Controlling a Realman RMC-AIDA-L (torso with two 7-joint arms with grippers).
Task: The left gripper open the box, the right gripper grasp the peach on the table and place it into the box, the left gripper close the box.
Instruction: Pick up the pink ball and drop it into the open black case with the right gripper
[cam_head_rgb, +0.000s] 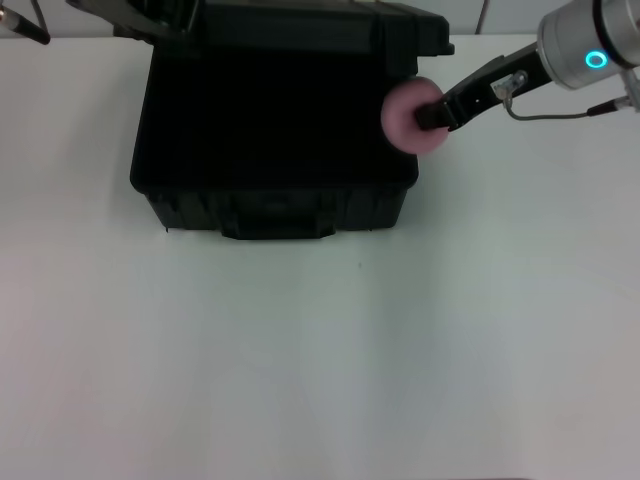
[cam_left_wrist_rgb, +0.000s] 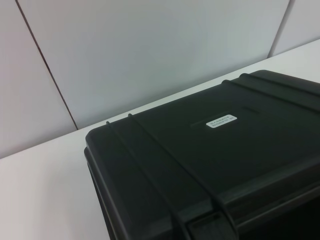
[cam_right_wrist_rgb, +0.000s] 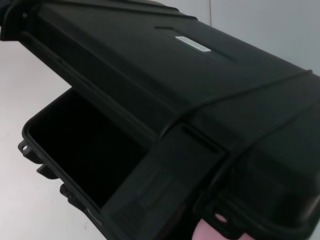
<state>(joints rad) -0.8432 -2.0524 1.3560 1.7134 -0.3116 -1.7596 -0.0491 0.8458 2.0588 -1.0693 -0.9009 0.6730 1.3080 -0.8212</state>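
I am seeing the big black box (cam_head_rgb: 275, 140) sitting open on the white table (cam_head_rgb: 320, 360). My right gripper (cam_head_rgb: 432, 117) is squeezing the pink peach (cam_head_rgb: 407, 116) over the box's right edge. I cannot tell my left gripper's state.

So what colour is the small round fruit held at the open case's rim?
Pink: the small round peach in the right gripper, clearest in the head view.

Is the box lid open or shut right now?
Open. The box shows its dark cavity from the head view, lid raised behind; the right gripper holds the peach at its right rim.
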